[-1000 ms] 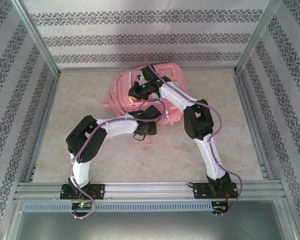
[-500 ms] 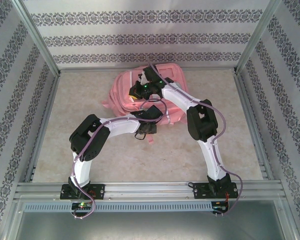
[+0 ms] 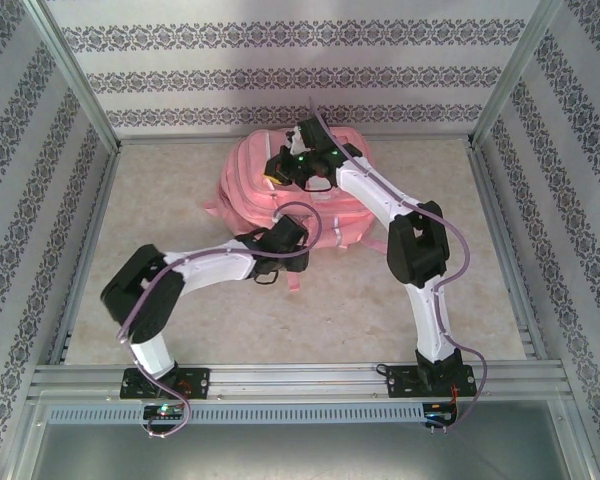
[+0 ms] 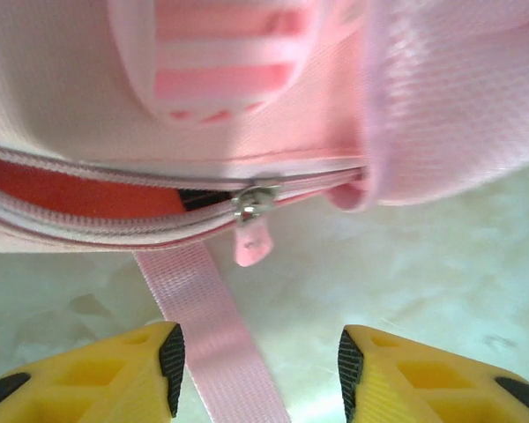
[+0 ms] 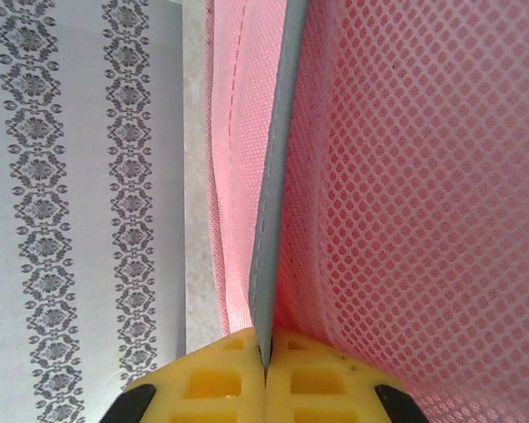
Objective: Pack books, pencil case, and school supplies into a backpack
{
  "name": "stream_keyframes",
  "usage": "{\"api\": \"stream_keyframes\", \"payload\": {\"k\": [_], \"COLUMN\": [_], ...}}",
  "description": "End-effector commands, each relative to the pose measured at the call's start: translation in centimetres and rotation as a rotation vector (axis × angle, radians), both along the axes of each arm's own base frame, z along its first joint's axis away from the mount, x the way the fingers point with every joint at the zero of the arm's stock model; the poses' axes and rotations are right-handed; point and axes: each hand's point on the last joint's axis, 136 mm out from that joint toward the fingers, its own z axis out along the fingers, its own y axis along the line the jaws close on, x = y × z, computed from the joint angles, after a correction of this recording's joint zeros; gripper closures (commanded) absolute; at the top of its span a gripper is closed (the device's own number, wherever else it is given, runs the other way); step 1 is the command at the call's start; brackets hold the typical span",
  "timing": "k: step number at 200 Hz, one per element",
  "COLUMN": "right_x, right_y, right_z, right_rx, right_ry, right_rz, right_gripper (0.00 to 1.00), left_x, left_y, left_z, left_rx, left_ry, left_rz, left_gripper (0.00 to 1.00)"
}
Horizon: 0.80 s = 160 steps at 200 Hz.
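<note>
The pink backpack (image 3: 248,185) lies at the back middle of the table. My right gripper (image 3: 280,172) is on its upper part, shut (image 5: 266,352) on the grey trim (image 5: 278,176) that edges the pink mesh panel (image 5: 423,176). My left gripper (image 3: 292,232) is at the bag's near edge, open (image 4: 260,361), a short way back from the zip slider (image 4: 254,201) and its pink pull tab (image 4: 251,247). A pink strap (image 4: 203,308) runs beside the left finger. An orange-red surface (image 4: 70,189) shows through the zip gap; I cannot tell whether it is a book. The pencil case and school supplies are hidden.
The marbled tabletop (image 3: 160,200) is fenced by metal rails on the left (image 3: 90,250) and right (image 3: 505,250). Patterned walls (image 3: 280,70) stand close behind the backpack. Both arms' elbows (image 3: 140,290) (image 3: 420,245) jut over the table's near half.
The left arm has risen a little, its elbow swinging out to the left, and its jaws have widened. The right gripper has drawn the trim toward the back wall.
</note>
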Motion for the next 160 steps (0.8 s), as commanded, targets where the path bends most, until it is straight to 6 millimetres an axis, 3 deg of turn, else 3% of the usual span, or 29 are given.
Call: {"api": "stream_keyframes", "payload": {"k": [1,37,75,96,160], "right_x": [-0.5,-0.8,-1.2,-1.3,-1.1], "right_y": [-0.3,-1.0,-1.4,-1.6,-2.3], "right_z": [7.6,9.5,10.9,11.3,12.2], "right_rx": [0.096,0.122,0.151,0.168,0.21], "right_ry": [-0.105,-0.114,-0.112,-0.105,-0.072], "right_rz": [0.018,0.02,0.021,0.022,0.017], "right_gripper": [1.0,1.0,1.0,1.0,1.0], "left_x": [0.5,-1.3,-0.9,-0.2,2.0], "left_y": [-0.4,-0.6,-1.8,-2.4,0.0], "left_z": [2.9,5.1,3.8,3.2,1.4], "left_rx": [-0.106,-0.299,-0.453,-0.501,-0.5], "left_ry": [-0.11,-0.204,-0.114,-0.076,-0.04], "left_rz": [-0.119,-0.285,-0.294,-0.288,-0.241], "left_gripper": [0.48,0.46,0.45,0.39,0.35]}}
